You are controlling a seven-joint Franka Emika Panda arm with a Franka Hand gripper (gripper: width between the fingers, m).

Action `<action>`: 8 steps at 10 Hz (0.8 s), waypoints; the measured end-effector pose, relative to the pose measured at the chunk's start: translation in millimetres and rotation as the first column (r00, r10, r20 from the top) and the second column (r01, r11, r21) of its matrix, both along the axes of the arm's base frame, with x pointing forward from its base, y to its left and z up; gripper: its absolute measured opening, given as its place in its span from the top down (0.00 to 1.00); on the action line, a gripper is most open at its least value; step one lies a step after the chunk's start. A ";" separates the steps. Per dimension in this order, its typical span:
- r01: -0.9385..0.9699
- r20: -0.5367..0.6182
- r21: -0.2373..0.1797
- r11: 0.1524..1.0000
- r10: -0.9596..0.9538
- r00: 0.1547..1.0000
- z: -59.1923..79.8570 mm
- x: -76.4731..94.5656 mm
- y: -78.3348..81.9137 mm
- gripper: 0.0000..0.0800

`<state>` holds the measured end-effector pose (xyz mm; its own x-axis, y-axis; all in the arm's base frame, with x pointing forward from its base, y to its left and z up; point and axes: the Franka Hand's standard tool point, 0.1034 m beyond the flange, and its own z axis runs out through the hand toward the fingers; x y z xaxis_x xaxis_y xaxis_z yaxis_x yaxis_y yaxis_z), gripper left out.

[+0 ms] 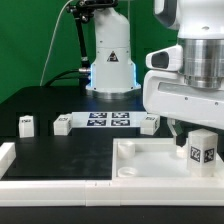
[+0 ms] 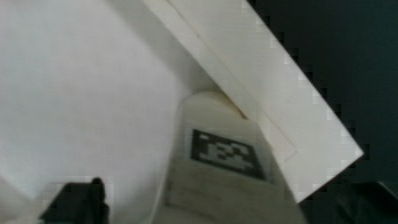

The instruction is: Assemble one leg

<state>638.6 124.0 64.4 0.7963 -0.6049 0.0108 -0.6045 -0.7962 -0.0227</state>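
One white leg (image 1: 203, 150) with a black-and-white tag stands upright on the large white panel (image 1: 140, 160), close to its rim at the exterior view's right. My gripper (image 1: 196, 133) is directly over the leg, its fingers on either side. In the wrist view the leg (image 2: 226, 150) sits between the jaws. One dark finger (image 2: 75, 203) stands apart from the leg's side with white panel (image 2: 71, 90) showing in the gap. The other finger is not clear to see. Three more legs lie on the black table (image 1: 27, 124) (image 1: 62, 124) (image 1: 148, 122).
The marker board (image 1: 105, 120) lies between the loose legs, before the robot base (image 1: 110, 60). A white raised strip (image 1: 55, 186) runs along the table's front edge and the exterior view's left edge. The panel's raised rim (image 2: 267, 70) runs just beside the leg.
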 end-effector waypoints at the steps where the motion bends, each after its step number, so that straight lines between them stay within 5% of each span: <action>1: -0.131 0.001 -0.004 0.991 0.131 0.991 0.0 0.0 -0.1 0.19; 8: -0.630 -0.002 -0.025 0.776 0.631 0.776 0.3 0.4 -0.9 0.19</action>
